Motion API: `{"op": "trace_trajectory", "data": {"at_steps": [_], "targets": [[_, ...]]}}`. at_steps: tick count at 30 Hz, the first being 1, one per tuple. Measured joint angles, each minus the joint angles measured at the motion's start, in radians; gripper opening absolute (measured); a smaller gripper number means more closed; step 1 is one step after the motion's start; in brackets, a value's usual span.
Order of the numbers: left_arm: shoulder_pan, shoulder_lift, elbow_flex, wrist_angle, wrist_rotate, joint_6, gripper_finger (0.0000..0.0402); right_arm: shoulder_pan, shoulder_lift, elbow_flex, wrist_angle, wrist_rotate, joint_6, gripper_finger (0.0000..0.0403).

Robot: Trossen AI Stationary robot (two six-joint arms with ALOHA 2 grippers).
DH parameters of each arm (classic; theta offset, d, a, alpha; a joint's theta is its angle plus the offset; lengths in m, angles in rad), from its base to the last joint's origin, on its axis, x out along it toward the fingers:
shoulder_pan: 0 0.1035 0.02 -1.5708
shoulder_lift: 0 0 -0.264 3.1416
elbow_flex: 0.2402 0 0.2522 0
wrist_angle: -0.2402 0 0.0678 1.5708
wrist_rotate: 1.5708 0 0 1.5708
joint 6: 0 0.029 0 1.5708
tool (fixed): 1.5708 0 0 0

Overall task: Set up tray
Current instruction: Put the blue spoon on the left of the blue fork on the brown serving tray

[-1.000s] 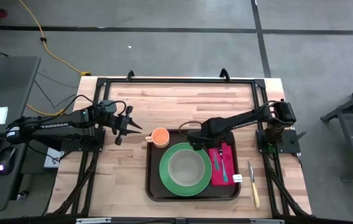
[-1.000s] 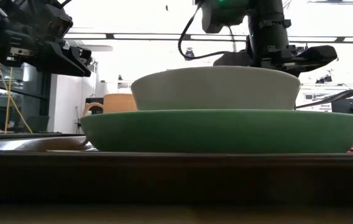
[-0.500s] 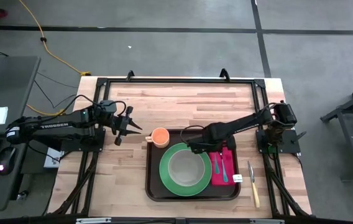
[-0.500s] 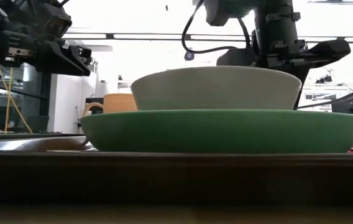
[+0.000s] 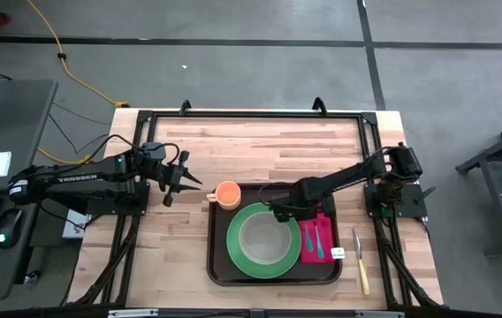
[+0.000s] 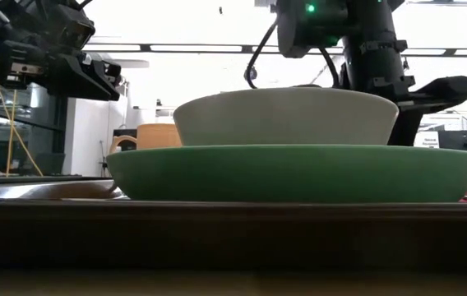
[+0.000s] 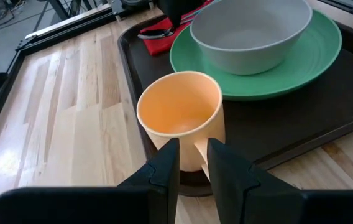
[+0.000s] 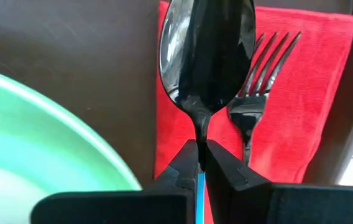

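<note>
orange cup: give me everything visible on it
The orange cup is a plain, matte, pale-orange mug that looks like plastic, with a small handle facing the left pincer. It stands upright, open side up, and looks empty. It sits in the dark brown tray, in the corner nearest the left arm, apart from the green plate beside it. Nothing grips it: from above, the left pincer hovers short of it over the bare table.

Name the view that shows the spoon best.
The right wrist view: the spoon fills it, its handle pinched in the right fingers, over the red napkin beside the fork. The high view shows only a sliver; the left wrist view shows its bowl, and the low view shows none clearly.
</note>
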Motion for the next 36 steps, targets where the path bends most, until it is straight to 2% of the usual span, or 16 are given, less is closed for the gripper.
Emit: {"op": "trace_trajectory", "data": {"at_steps": [18, 25, 36], "targets": [[0.0, 0.0, 0.0, 0.0, -0.001, 0.0, 0.0113, 0.0, 0.002, -0.004, 0.001, 0.047, 0.0, 0.0003], [0.0, 0.0, 0.0, 0.0, -0.002, 0.0, 0.0113, 0.0, 0.003, -0.094, 0.098, 0.007, 0.003, 0.0003], [0.0, 0.0, 0.0, 0.0, -0.002, 0.0, 0.0113, 0.0, 0.003, -0.115, 0.135, -0.015, 0.022, 0.0003]]}}
